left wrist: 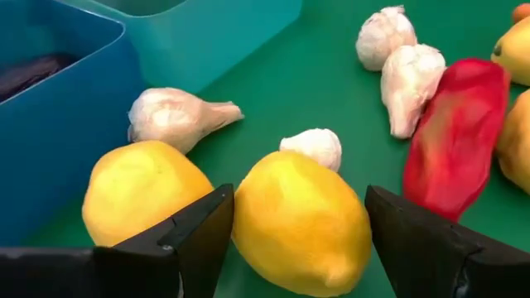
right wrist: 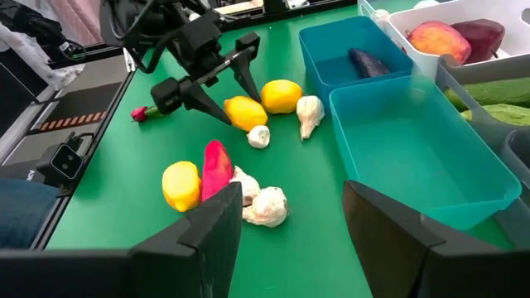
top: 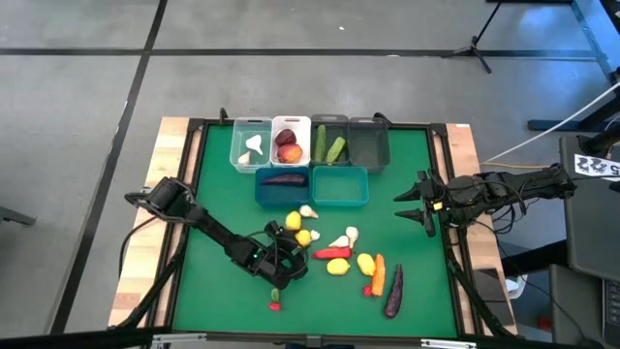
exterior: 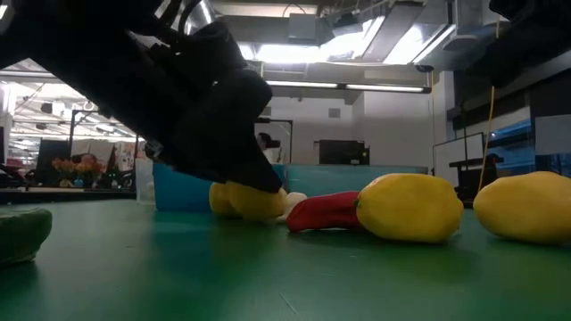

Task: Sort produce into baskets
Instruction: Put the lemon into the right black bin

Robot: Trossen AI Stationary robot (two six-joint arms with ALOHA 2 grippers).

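Left claw (left wrist: 286,240): your fingers stand apart around a lemon (left wrist: 300,222) on the green desk (top: 213,194), not yet clamped.
Sorted: garlic in the clear basket (top: 250,145), peaches in the white basket (top: 290,142), cucumbers in a grey one, an eggplant in the blue basket (top: 282,186).
Left over: lemons, garlic, a red pepper (left wrist: 455,136), carrot and eggplant near the front.
Right claw (top: 418,204): spread, empty, at the desk's right edge.

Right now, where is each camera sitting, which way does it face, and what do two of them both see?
High view: overhead, straight down; both arms, green table.
Low view: table height, level across; left arm's dark bulk.
Left wrist view: forward past open left gripper straddling a lemon.
Right wrist view: past open right gripper toward teal bin.
Shared: both wrist views show that lemon.
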